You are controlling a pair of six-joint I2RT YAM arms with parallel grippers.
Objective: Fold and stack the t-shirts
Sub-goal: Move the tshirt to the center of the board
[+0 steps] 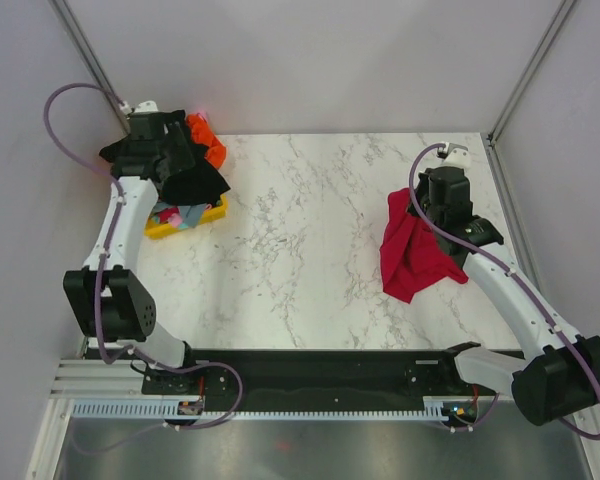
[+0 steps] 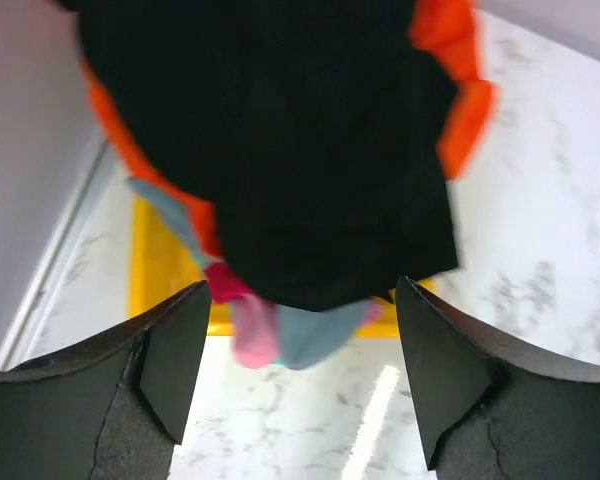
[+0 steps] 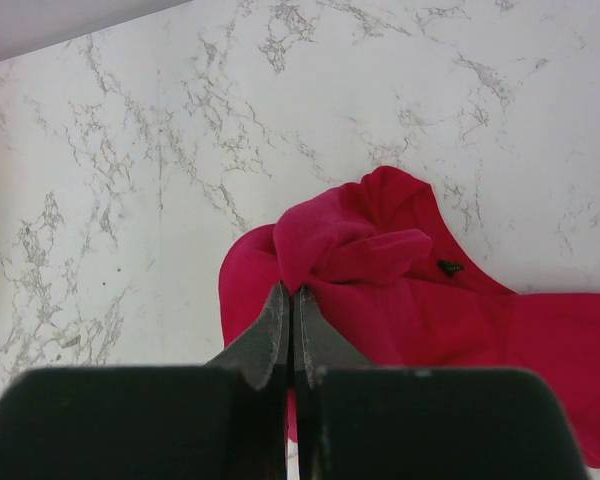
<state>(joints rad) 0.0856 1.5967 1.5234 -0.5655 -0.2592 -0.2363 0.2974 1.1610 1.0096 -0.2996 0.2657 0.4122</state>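
Observation:
My right gripper [image 1: 405, 205] is shut on a bunched fold of the crimson red t-shirt [image 1: 415, 260]. The shirt hangs crumpled from it onto the right side of the table. In the right wrist view the jaws [image 3: 293, 295] pinch the crimson cloth [image 3: 400, 290]. My left gripper [image 1: 178, 165] is open over the far left corner. A black t-shirt [image 2: 300, 150] fills the view just beyond its fingertips [image 2: 175, 360], with nothing between them. An orange shirt [image 2: 460, 100] lies behind it, and pink [image 2: 250, 335] and light blue [image 2: 315, 335] cloth hang below.
A small yellow plastic bin [image 1: 158, 230] holds the pile of shirts at the far left, also in the left wrist view [image 2: 160, 270]. Frame posts stand at the back corners. The white marble table [image 1: 310, 220] ends at a black rail along the near edge.

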